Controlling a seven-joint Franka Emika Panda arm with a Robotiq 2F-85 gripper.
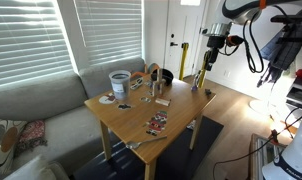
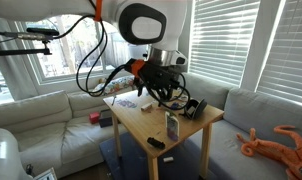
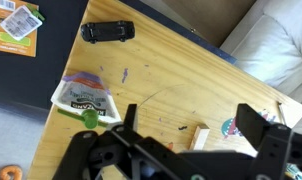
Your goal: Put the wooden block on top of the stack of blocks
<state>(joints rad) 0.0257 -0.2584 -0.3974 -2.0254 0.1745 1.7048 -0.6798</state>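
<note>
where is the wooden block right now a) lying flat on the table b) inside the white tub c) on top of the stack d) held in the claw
a, the wooden block lies on the table, and the claw hangs open and empty above it.

bright daylight through window blinds; soft shadows; small, slightly blurry pictures

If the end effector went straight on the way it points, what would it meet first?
Likely the wooden block lying on the table below the open end effector, or bare wood right beside it; depth is unclear in the wrist view.
</note>
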